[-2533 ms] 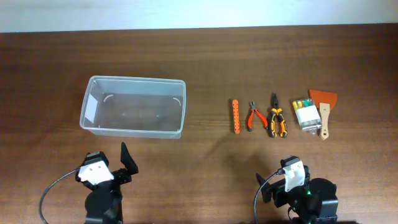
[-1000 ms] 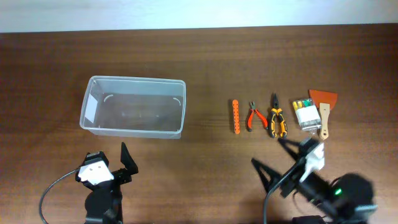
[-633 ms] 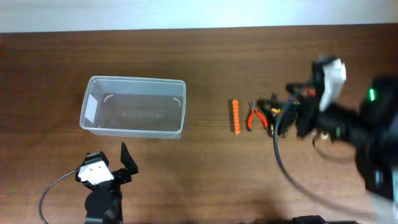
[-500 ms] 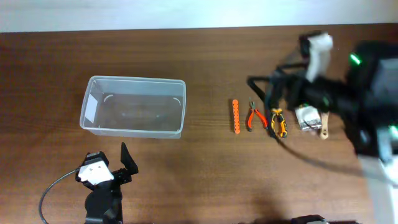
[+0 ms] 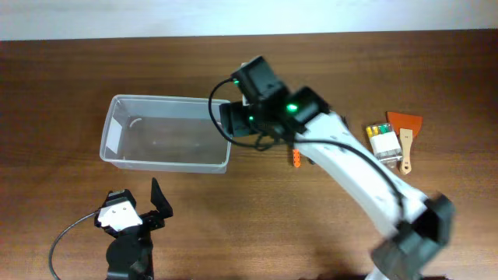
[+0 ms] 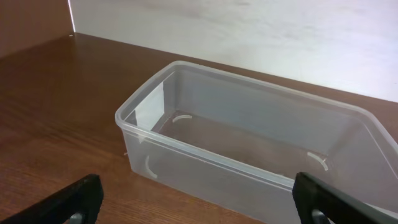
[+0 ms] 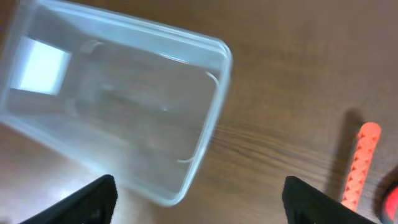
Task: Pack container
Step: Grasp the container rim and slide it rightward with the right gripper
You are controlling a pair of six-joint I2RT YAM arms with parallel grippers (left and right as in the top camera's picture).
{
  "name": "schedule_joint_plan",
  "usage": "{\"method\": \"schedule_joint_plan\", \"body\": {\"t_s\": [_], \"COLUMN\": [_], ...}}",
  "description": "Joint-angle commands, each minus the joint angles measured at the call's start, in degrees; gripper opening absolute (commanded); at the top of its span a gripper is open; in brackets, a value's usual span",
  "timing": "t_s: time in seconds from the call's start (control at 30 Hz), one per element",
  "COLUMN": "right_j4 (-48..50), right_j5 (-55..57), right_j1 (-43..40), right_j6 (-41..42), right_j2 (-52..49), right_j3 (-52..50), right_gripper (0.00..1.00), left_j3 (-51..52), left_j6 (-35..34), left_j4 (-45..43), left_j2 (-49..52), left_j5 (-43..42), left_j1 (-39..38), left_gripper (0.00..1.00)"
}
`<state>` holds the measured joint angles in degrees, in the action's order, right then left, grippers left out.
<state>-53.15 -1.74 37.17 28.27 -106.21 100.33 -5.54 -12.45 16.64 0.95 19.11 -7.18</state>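
The clear plastic container [image 5: 167, 100] stands empty on the left of the table. It also shows in the left wrist view [image 6: 205, 163] and the right wrist view [image 7: 214, 112]. My right gripper [image 5: 236, 124] hovers over the container's right end, open and empty [image 7: 202, 202]. My left gripper [image 5: 146, 205] rests near the front edge, short of the container, open and empty [image 6: 196, 205]. An orange strip [image 5: 296, 160] lies right of the container, partly under my right arm, and shows in the right wrist view [image 7: 360, 165].
A clear battery pack [image 5: 380, 142] and an orange scraper with a wooden handle [image 5: 405, 134] lie at the far right. A red pliers handle [image 7: 393, 205] peeks in at the right wrist view's edge. My right arm hides the pliers in the overhead view.
My right arm has swung from the front right, over the tools, to the container's right end. The left arm and the container have not moved.
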Motion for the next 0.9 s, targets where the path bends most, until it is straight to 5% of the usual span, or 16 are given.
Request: {"method": "schedule_joint_plan", "body": {"t_s": [0.0,0.33,0.57,0.87], "right_j4": [0.7,4.1,-2.5,-10.3], "right_j5": [-1.1,-0.1,4.5,5.4], "right_j1": [0.2,3.7,2.6,-2.5], "right_j6": [5.5,5.2,5.3,4.1], "right_j2": [-5.7,-12.8,-16.2,-16.2], "right_j3": [1.3,1.2,1.2,1.1], "right_gripper": [0.77,0.79,0.59,0.66], "left_j3": [0.2,0.2,0.2,0.2], "left_j6": [0.5,0.5,0.5,0.5], "left_j4": [0.1,0.1,0.1,0.1], "left_j2": [-0.3,-0.3,-0.3,-0.3], "left_j5": [0.2,0.2,0.2,0.2], "left_j1": [-0.3,-0.3,-0.3,-0.3], "left_gripper": [0.99,0.99,0.99,0.99]}}
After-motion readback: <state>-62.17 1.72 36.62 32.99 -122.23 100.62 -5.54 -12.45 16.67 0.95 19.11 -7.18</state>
